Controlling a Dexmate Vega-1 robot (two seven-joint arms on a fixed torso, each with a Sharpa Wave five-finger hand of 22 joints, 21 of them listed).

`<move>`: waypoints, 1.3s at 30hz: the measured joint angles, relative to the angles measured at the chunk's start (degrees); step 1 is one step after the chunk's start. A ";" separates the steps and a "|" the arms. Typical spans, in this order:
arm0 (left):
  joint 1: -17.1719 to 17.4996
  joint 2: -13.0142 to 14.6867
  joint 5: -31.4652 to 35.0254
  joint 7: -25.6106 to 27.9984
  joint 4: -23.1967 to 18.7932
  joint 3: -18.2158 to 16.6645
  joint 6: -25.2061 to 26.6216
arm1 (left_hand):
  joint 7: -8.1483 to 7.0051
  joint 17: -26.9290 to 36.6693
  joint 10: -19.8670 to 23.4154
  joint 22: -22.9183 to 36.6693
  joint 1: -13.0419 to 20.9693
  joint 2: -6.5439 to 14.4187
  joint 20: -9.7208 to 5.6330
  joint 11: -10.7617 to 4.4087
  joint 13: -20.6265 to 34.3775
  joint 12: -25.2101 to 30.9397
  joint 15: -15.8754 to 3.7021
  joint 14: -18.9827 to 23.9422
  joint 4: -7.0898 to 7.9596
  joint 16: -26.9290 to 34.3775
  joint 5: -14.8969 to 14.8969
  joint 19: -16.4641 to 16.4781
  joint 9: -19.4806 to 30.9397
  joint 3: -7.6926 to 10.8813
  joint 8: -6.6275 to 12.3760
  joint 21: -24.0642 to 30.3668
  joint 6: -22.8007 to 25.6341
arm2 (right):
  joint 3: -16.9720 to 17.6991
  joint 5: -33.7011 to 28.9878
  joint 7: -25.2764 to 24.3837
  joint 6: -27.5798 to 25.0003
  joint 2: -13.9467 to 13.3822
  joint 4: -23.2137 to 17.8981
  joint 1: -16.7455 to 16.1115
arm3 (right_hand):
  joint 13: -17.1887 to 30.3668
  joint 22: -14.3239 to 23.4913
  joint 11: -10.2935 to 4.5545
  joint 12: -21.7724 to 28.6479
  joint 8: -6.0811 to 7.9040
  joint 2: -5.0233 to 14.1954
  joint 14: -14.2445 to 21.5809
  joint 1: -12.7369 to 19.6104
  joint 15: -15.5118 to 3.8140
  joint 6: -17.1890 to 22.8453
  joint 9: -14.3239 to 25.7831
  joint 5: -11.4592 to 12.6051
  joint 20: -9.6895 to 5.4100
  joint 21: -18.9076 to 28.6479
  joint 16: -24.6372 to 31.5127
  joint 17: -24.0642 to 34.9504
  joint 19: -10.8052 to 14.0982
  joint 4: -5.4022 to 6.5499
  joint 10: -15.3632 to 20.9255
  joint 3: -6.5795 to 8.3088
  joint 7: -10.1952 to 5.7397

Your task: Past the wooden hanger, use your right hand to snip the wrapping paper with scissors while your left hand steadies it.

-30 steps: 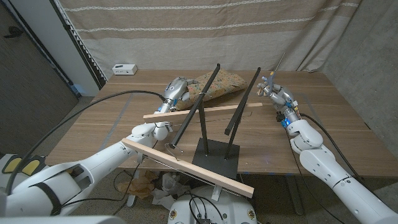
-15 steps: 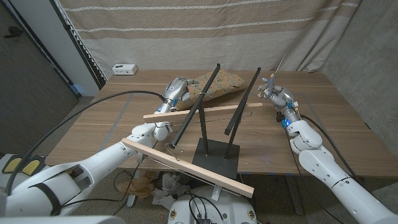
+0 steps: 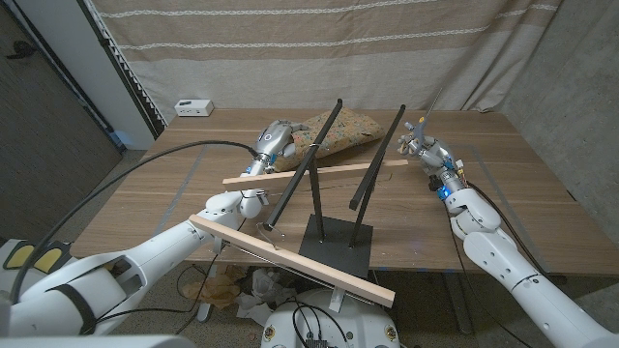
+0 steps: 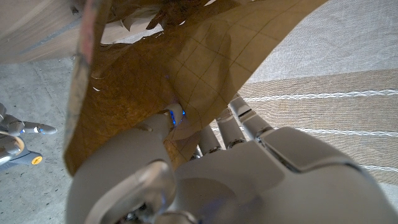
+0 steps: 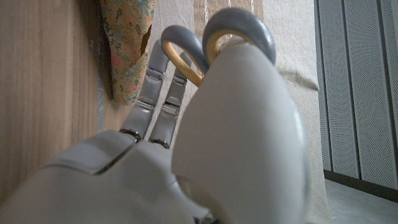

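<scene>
While the right hand (image 3: pixel 422 142) holds the scissors (image 3: pixel 429 106) blades-up, well apart from the wrapping paper (image 3: pixel 334 133), it would do well to tip them level and come in low — past the wooden hanger (image 3: pixel 319 172). Beyond the hanger, at the table's (image 3: pixel 522 184) far side, the left hand (image 3: pixel 274 138) grips the paper's edge. It's floral outside, brown gridded inside, crumpled into a soft mound.

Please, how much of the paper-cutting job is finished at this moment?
Done: the left robot hand grips the floral-patterned wrapping paper beyond the wooden hanger, and the right robot hand holds the grey-handled scissors. In hand: the scissors stand apart from the paper, blades pointing upward. Left: reach the paper and snip.
</scene>
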 measured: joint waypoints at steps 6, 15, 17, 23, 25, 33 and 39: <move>-0.07 -0.15 0.00 -0.01 0.20 0.06 0.05 | 0.00 0.01 -0.01 0.00 0.00 0.00 0.00 0.01 0.00 0.00 -0.10 0.31 0.00 0.00 0.00 0.00 0.00 0.00 -0.01 0.00 0.00 | -0.11 0.85 1.53 -0.58 0.13 0.44 0.37 | 1.02 0.02 1.01 -0.27 -0.02 4.76 0.00 -4.77 0.00 -0.73 0.74 0.00 1.50 0.00 0.00 0.00 1.50 0.00 0.37 0.00 0.73; -0.19 -0.23 -0.25 0.09 0.63 0.15 0.08 | 0.01 0.01 -0.01 0.00 -0.01 -0.01 0.00 0.02 -0.01 0.00 -0.10 0.31 0.00 0.00 0.00 0.00 0.00 0.00 -0.01 0.00 -0.02 | -0.65 0.42 0.73 -1.81 -0.18 0.30 0.90 | 2.43 9.78 2.46 -0.28 -0.05 6.37 -0.02 -10.48 0.02 -1.72 1.10 0.63 -14.33 17.43 0.00 5.47 20.74 -0.16 1.30 -0.14 1.57; -0.19 -0.23 -0.30 0.19 0.68 0.15 0.02 | 0.01 0.01 -0.02 0.00 -0.01 -0.01 0.00 0.02 -0.01 0.00 -0.10 0.31 0.00 0.00 0.00 0.00 0.00 0.00 -0.01 0.00 -0.02 | -0.73 0.17 0.30 -1.99 -0.27 0.02 0.85 | 2.69 9.50 2.26 -0.28 -0.05 6.47 -0.02 -10.58 0.02 -1.83 1.09 3.49 -15.22 17.43 0.00 5.35 21.48 -1.24 1.51 -1.22 1.47; -0.09 0.00 -0.35 0.31 0.67 0.15 -0.01 | 0.01 0.00 -0.02 0.00 -0.01 -0.01 0.00 0.02 -0.01 0.00 -0.10 0.31 0.00 0.00 0.00 0.00 0.01 0.00 -0.02 0.00 -0.03 | -0.84 -0.38 -0.56 -2.32 -0.36 -0.27 0.76 | 3.40 9.00 2.26 -0.28 0.04 9.07 -0.01 -13.64 0.01 -3.04 1.05 7.27 -16.69 17.43 0.00 1.88 24.26 -4.45 1.51 -2.55 1.27; 0.11 0.10 -0.54 0.45 0.49 0.11 -0.02 | 0.01 0.00 -0.02 0.00 -0.01 -0.01 0.00 0.02 -0.01 0.00 -0.10 0.31 0.00 0.00 0.00 0.00 0.00 0.00 -0.02 0.00 -0.03 | -0.96 -0.47 -0.65 -2.35 -0.44 -0.58 0.68 | 3.49 9.06 2.24 -0.28 0.20 9.14 -0.01 -13.70 0.01 -3.11 1.10 6.40 -17.07 17.43 0.00 1.34 25.02 -4.67 1.49 -2.75 1.22; 0.86 0.59 -0.65 0.75 -0.34 -0.39 0.17 | 0.02 0.00 -0.02 0.00 -0.01 -0.01 0.00 0.02 -0.01 0.00 -0.10 0.31 0.00 0.00 0.00 0.00 0.01 0.00 -0.14 0.00 -0.03 | -1.22 -0.54 -0.73 -2.71 -0.48 -0.81 0.67 | 3.75 8.67 2.03 -0.66 0.65 9.28 -0.01 -13.82 0.01 -4.02 1.25 3.88 -18.35 16.95 0.00 -0.31 26.51 -6.34 1.28 -3.49 0.62; 1.28 0.76 -0.68 0.92 -0.78 -0.67 0.45 | 0.02 0.00 -0.02 0.00 -0.01 -0.01 0.00 0.02 -0.02 0.00 -0.10 0.31 0.00 0.00 0.00 0.00 0.01 0.00 -0.17 0.01 -0.03 | -1.26 0.26 -0.34 -3.35 -0.53 -1.07 0.73 | 3.58 10.54 2.37 -1.14 0.69 7.75 -0.01 -12.26 0.01 -4.02 1.25 3.88 -18.65 17.25 0.00 -1.52 27.85 -6.64 1.62 -3.78 0.60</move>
